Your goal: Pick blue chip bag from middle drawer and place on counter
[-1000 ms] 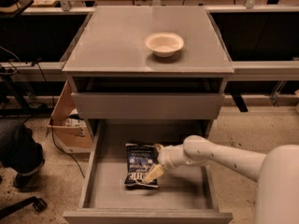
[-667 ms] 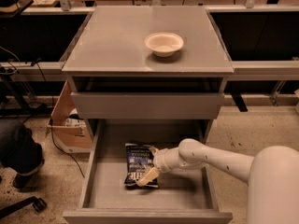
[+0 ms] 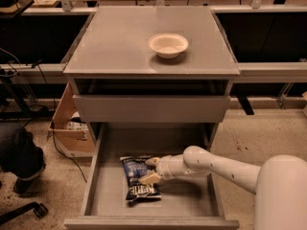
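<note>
The blue chip bag (image 3: 138, 181) lies flat on the floor of the open middle drawer (image 3: 184, 202), left of centre. My gripper (image 3: 150, 170) reaches in from the right, low over the bag's right edge. Its two pale fingers (image 3: 149, 178) are spread open, one at the bag's upper right corner and one on its right side. The bag rests on the drawer floor. The counter (image 3: 115, 42) is the grey top of the cabinet above.
A white bowl (image 3: 168, 45) stands on the counter, right of centre. The drawer with the tall plain front (image 3: 151, 108) is slightly open above my arm. A cardboard box (image 3: 67, 126), cables and a dark shape (image 3: 19, 157) lie on the floor at left.
My gripper has moved slightly left and further onto the bag's right edge. The bag has shifted slightly on the drawer floor.
</note>
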### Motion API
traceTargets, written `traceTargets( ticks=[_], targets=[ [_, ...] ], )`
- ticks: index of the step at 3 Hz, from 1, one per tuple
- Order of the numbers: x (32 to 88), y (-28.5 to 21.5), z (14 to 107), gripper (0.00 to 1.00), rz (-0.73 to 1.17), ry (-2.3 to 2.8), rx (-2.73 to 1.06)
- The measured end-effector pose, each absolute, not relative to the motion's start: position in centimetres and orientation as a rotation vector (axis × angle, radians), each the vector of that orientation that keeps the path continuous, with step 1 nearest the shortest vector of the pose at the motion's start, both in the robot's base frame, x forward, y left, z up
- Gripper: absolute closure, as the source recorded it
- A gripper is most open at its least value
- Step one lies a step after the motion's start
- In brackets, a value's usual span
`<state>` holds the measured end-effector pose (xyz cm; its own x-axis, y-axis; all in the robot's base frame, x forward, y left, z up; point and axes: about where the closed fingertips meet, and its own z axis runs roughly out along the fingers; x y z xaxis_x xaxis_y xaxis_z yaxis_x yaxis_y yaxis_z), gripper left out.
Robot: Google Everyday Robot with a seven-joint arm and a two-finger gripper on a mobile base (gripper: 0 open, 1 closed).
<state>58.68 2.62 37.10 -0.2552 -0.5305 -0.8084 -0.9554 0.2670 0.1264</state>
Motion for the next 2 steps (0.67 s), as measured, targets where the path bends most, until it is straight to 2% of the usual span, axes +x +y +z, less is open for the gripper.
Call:
traceTargets(
  ticks=[2],
  targets=[
    [58.2,2.4,41.8,0.95,0.837,1.782,-1.351]
  ],
)
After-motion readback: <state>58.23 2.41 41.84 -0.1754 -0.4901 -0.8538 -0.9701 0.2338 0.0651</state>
